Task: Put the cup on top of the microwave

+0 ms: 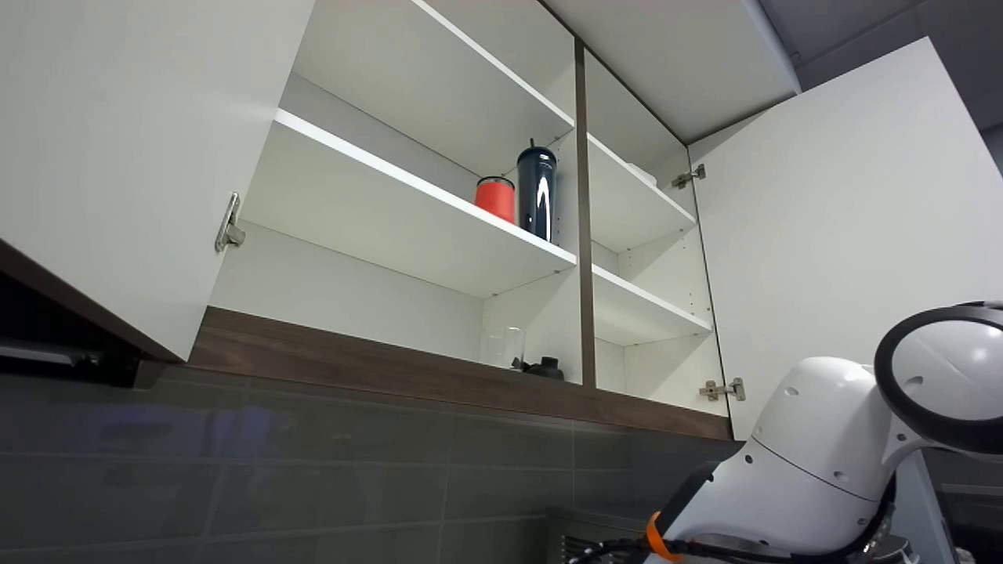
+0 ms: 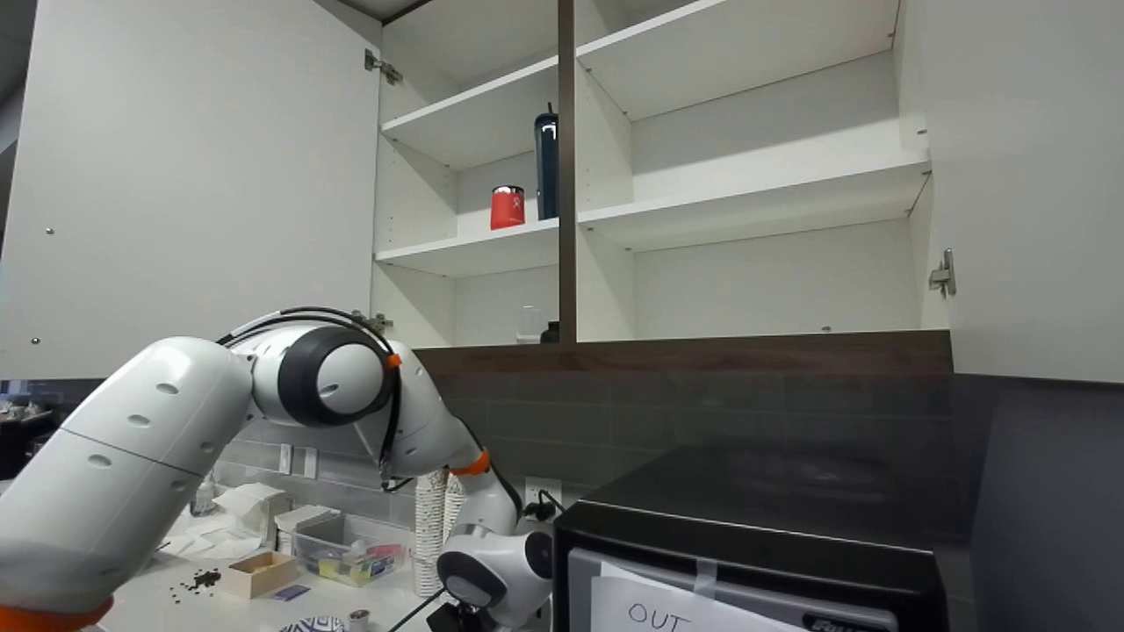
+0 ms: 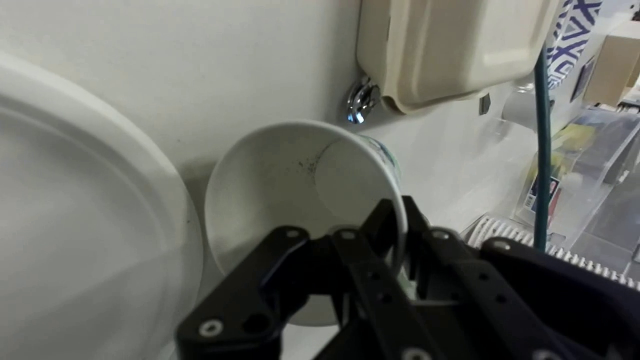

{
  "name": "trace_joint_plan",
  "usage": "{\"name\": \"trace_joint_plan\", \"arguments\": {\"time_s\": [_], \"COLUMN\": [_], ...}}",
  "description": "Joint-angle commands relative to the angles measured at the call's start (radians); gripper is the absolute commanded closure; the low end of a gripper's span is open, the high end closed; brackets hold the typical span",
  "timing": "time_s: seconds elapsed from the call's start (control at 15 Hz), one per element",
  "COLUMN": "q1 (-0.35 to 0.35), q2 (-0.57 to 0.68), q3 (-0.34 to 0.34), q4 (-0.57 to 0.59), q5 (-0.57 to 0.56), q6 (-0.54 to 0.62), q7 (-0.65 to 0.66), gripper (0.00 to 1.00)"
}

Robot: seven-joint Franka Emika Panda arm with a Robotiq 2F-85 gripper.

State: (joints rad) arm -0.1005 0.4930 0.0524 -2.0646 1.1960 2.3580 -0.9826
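The gripper (image 3: pixel 399 212) is pinching the wall of the cup (image 3: pixel 280 185) at the rim: one fingertip inside, one outside. Cup's mouth faces the wrist cam; dark specks inside nr its base. Can't tell if it touches the bench (image 3: pixel 250 60) or is just above. A white round dish (image 3: pixel 90 225) just beside it; beige container (image 3: pixel 450 50) nearby, w/ a shiny metal bit (image 3: pixel 362 100) at its corner.

The microwave (image 2: pixel 746 500) is in an exterior view, paper (image 2: pixel 667 606) w/ "OUT" taped on front. The arm (image 2: pixel 334 377) bends down just beside it; gripper partly cut off at that view's btm edge. Also on bench: clear bin (image 2: pixel 379 528) w/ misc. stuff, tall stacks of white cups (image 2: pixel 429 527).

Both exterior views: cabinet (image 1: pixel 376 366) up high, doors (image 1: pixel 117 141) swung wide; red cup (image 1: pixel 495 200) & dark bottle (image 1: pixel 537 192) upright on a shelf (image 1: pixel 392 205), clear glass (image 1: pixel 503 347) on the level below.
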Motion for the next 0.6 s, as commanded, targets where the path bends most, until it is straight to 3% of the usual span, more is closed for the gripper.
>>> {"name": "trace_joint_plan", "arguments": {"time_s": [0.0, 0.2, 0.53], "q1": [-0.015, -0.01, 0.033], "q2": [-0.024, -0.095, -0.318], "q3": [-0.007, -0.009, -0.017], "q4": [-0.015, -0.061, -0.201], "q5": [0.035, 0.039, -0.009], "q6": [-0.043, -0.037, -0.004], "q7": [-0.042, -0.067, -0.047], "gripper": [0.98, 0.98, 0.98]}}
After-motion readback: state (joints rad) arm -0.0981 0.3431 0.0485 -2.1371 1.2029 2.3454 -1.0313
